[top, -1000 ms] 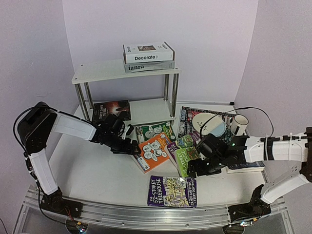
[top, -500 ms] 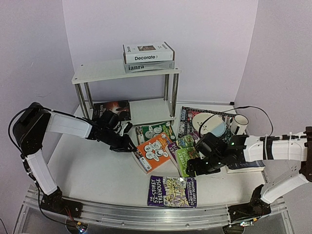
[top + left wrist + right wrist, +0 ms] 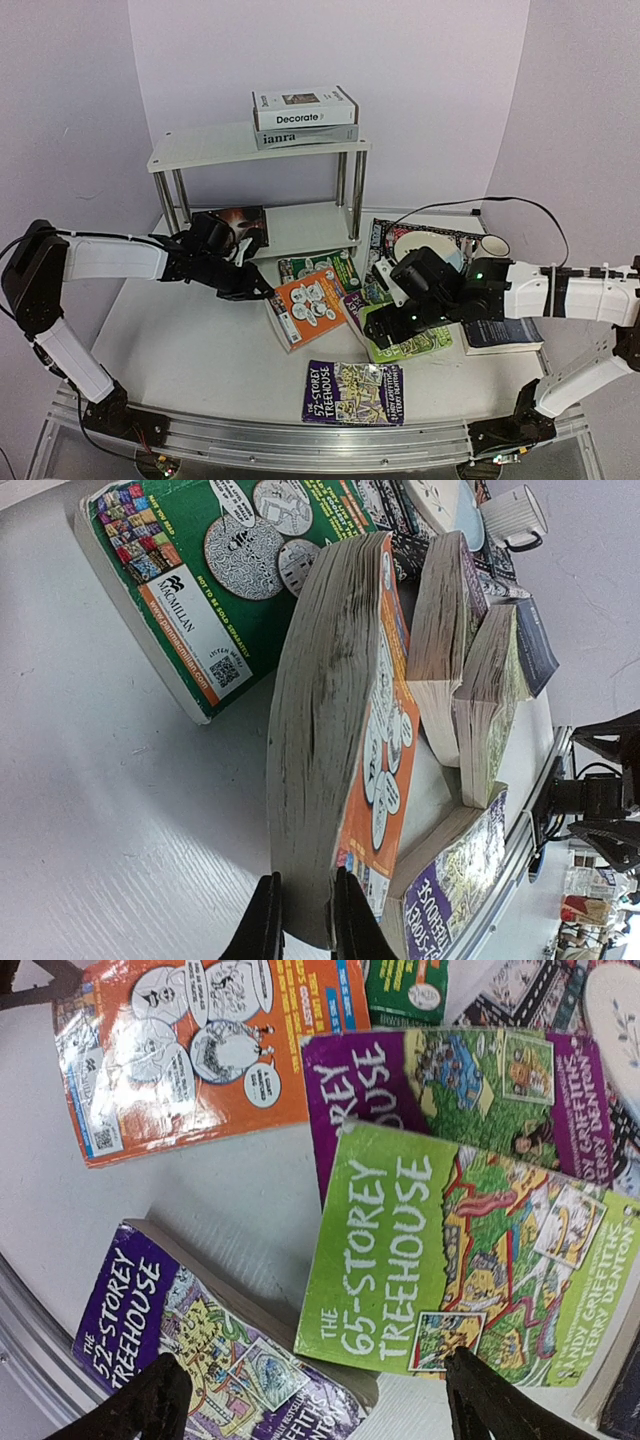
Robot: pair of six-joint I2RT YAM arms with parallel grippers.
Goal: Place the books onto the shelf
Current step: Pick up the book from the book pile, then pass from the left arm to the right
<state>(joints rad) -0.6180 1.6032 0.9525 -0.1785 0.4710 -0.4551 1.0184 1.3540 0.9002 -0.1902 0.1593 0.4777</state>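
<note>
Left wrist: orange book point(image 3: 340, 730) lengthwise away from pincer point(image 3: 303, 895).

orange book point(image 3: 310, 308): white cartoon circles | lime-green book point(image 3: 470, 1260): white lettering | purple book point(image 3: 353, 392): yellow artwork | shelf point(image 3: 200, 150): white, chrome legs | placemat point(image 3: 383, 238): dark, perhaps road-patterned

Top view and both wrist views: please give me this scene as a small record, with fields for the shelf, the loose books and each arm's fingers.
shelf top: white book on grey book
left fingers: shut on a corner of the orange book, which is tilted up
right fingers: open, over the green book
nearest the arms: purple book, flat on the table
right rear: plate on a placemat, mug beside the plate
</note>
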